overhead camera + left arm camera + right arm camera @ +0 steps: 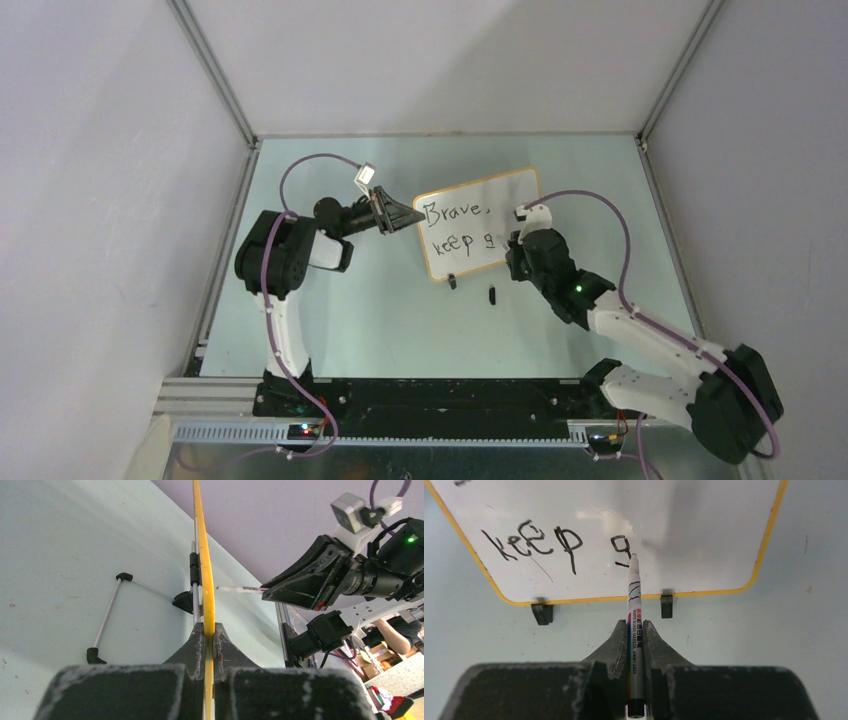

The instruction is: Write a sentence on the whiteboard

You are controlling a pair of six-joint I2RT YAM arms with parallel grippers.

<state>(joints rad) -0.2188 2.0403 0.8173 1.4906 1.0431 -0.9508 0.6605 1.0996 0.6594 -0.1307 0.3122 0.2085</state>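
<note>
The whiteboard (505,205) stands tilted on the table, its yellow frame seen edge-on in the left wrist view (204,565). My left gripper (408,216) is shut on the board's left edge (209,630). The sentence (455,226) reads "Brave," above "keep g". In the right wrist view the lower line (539,545) shows "keep g". My right gripper (636,626) is shut on a white marker (634,615). The marker's tip is just off the board right beside the "g" (621,550). The right gripper (518,240) sits at the board's lower right.
Two black clip feet (542,613) hold the board's lower edge; the second foot (666,605) is right of the marker. A wire stand (107,615) props the board's back. Grey enclosure walls (110,200) surround the pale green table (330,320).
</note>
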